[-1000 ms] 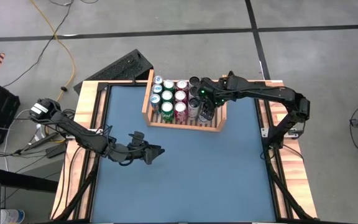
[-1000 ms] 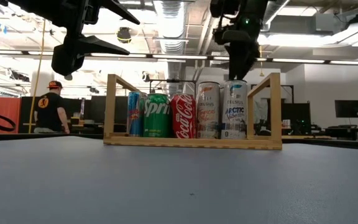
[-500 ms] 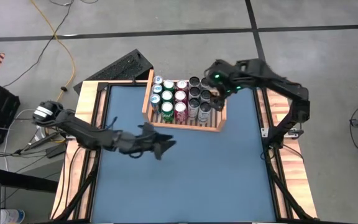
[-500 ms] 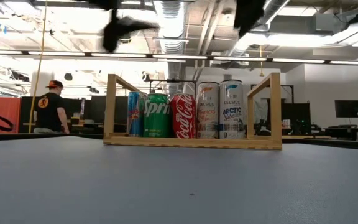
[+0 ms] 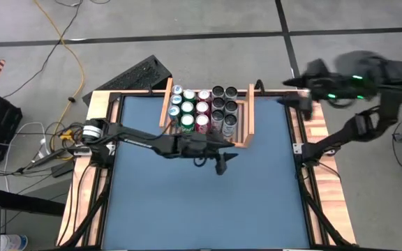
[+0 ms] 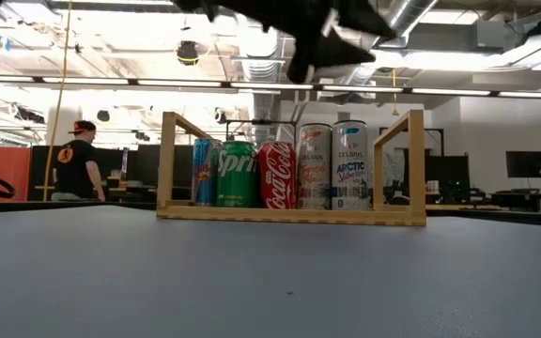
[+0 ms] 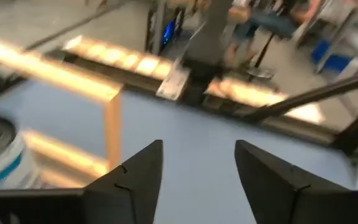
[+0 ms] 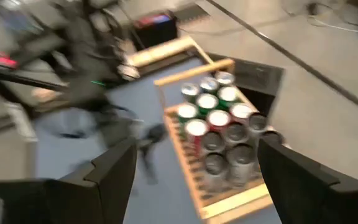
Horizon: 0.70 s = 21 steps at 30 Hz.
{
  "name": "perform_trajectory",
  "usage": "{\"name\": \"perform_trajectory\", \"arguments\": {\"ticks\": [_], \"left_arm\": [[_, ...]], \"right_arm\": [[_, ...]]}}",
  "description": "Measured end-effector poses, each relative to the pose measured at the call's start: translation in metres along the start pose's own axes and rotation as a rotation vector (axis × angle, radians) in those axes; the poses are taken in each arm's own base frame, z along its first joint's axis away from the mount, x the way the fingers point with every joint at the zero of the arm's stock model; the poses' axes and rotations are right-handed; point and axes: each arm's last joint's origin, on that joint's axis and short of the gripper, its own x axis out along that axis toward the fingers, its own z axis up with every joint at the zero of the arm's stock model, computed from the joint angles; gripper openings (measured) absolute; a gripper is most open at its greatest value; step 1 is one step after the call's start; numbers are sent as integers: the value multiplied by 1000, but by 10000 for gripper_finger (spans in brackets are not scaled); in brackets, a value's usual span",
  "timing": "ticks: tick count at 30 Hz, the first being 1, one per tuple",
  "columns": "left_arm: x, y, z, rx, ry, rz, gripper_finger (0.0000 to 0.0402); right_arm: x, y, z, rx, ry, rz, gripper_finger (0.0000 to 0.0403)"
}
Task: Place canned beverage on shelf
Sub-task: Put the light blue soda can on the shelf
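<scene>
Sitting just behind the open left pincer [image 5: 223, 162], the shelf [image 5: 248, 120].

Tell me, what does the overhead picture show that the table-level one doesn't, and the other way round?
Only the high view shows both arms whole: the left gripper just in front of the shelf, the right gripper pulled off past the table's far right corner, and every row of cans. Only the low view shows can labels, such as Sprite and Coca-Cola, plus a person in the room behind. Both show the wooden shelf filled with cans.
</scene>
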Motion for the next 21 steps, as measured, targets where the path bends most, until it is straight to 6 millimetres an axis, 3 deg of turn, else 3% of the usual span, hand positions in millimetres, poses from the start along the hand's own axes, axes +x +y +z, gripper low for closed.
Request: {"name": "perform_trajectory", "arguments": {"ticks": [5,9,21], "left_arm": [[10,22,-11,-3,155,95,113],[10,27,1,38,221,123,18],[23,46,-1,236,265,144,0]], "right_arm": [[-43,-7,-16,39,-80,115,294],[-60,-15,-23,38,-133,101,262],[-64,-19,-24,16,-164,41,133]]}}
